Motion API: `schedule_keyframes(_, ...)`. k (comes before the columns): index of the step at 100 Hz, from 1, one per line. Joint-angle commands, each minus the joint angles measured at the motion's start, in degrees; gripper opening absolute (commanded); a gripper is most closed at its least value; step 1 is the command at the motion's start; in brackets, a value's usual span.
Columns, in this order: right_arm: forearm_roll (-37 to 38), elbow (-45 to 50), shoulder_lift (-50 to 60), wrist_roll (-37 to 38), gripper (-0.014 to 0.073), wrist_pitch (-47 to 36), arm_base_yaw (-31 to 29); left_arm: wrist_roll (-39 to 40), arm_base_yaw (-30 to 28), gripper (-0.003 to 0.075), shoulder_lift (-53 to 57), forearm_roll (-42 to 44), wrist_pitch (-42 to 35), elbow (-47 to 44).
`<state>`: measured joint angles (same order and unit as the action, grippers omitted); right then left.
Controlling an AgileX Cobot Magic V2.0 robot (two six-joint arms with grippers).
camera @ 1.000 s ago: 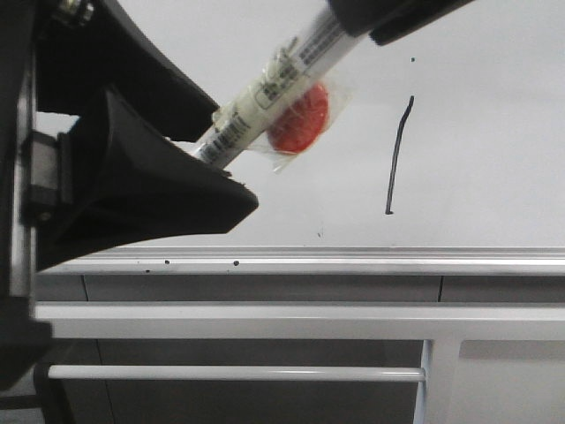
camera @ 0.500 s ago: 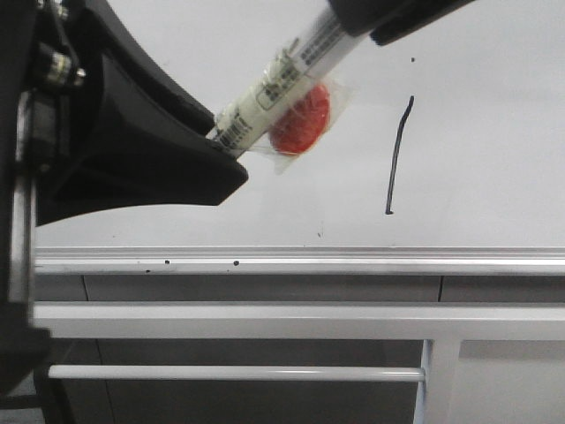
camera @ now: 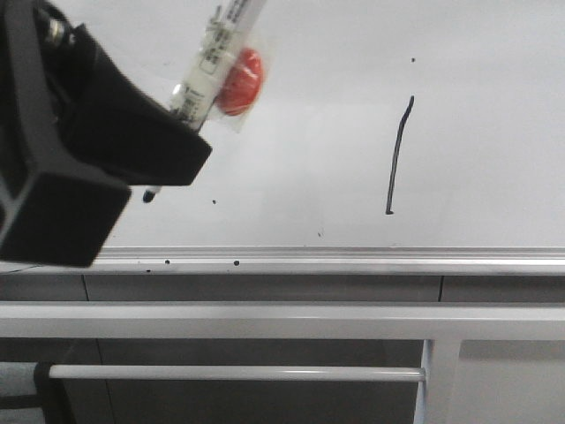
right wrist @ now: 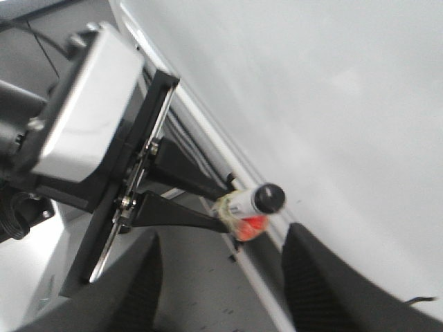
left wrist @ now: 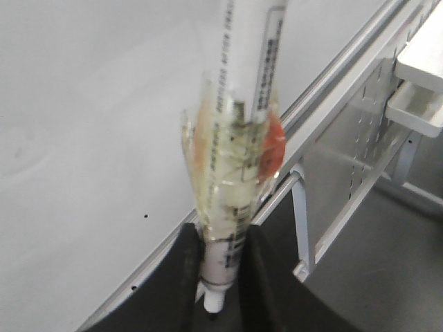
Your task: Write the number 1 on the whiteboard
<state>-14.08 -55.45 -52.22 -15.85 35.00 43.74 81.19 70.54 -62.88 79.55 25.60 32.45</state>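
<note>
My left gripper [left wrist: 216, 290] is clamped on the marker [camera: 212, 60], fingers [left wrist: 181, 287] pinching its barrel just above the dark tip. A clear tape wrap holds a red disc [camera: 240, 81] against the white barrel. In the front view the marker runs from 1 o'clock down to 7 o'clock, tip toward the whiteboard [camera: 300, 141]. My right gripper [right wrist: 220, 277] stands wide, nothing between its fingers. Off toward 3 o'clock from the marker, well apart, sits the number 1 [camera: 399, 155]: a thin black stroke, slightly curved, nearly vertical, leaning faintly to 1 o'clock, ending just above the silver rail [camera: 353, 259].
</note>
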Motion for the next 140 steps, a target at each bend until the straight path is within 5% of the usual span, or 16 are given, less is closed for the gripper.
schedule_keyframes(1, 3.6, -2.2, 3.2, -0.7, 0.0188, -1.8, -0.2, 12.3, 0.0, -0.0020, 1.1, 7.7, 1.2, -0.2)
schedule_keyframes(9, 6.3, -2.2, 5.8, -0.4, -0.0070, 0.1, -0.2, 20.0, 0.2, -0.0020, 1.1, 11.1, 2.3, -1.6)
schedule_keyframes(24, 9.9, -1.7, 10.9, -0.4, -0.0051, 1.1, -0.2, 28.0, 4.1, -0.0020, 1.1, 12.8, 10.4, -4.1)
schedule_keyframes(39, 13.1, 0.7, 15.4, -0.4, -0.0051, 0.8, -0.2, 44.0, 12.2, -0.0020, 1.0, 16.1, 24.4, -6.8)
schedule_keyframes(57, 18.7, 9.7, 22.4, 3.0, -0.0051, -8.3, -0.2, 55.6, 20.0, -0.0020, -1.6, 17.2, 37.5, -9.1)
schedule_keyframes(78, 20.1, 21.2, 30.6, 3.0, -0.0051, -22.2, -0.8, 64.5, 20.7, -0.0020, -8.8, 19.5, 41.6, -9.2)
schedule_keyframes(91, 20.1, 24.1, 32.3, 3.2, -0.0051, -20.8, -3.5, 67.1, 20.7, -0.0020, -13.3, 26.3, 45.9, -9.2)
schedule_keyframes(140, 20.1, 28.0, 32.4, 3.2, -0.0052, -19.1, -8.0, 75.4, 18.0, -0.0020, -19.9, 26.3, 45.9, -9.2)
